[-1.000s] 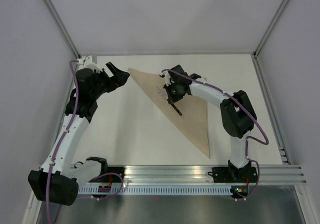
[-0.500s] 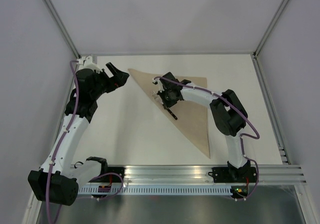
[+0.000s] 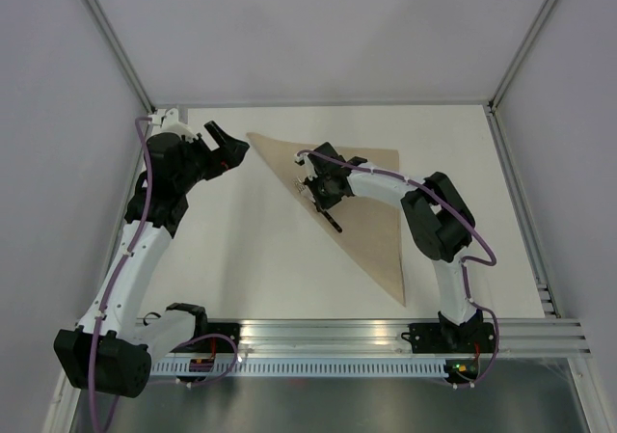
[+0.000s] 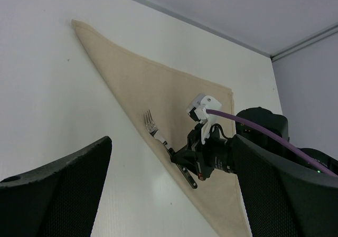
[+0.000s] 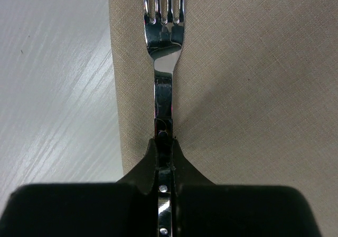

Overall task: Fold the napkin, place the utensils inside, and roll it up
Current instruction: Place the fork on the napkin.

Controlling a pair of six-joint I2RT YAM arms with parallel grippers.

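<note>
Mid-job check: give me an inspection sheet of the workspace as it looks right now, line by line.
Surface: white tabletop, no marks or spills seen.
Job's things: tan cloth napkin lies flat, folded into a triangle. The silver fork with black handle sits over the napkin close to its long edge, tines toward the far side.
Clutter: nothing seen.
Grippers: right gripper is shut on the fork's shaft. The left gripper is open and holds nothing, beside the napkin's far left corner.
Cables: a purple cable runs along each arm, no snag seen.
Surroundings: grey walls on three sides, aluminium rail at the near edge.
</note>
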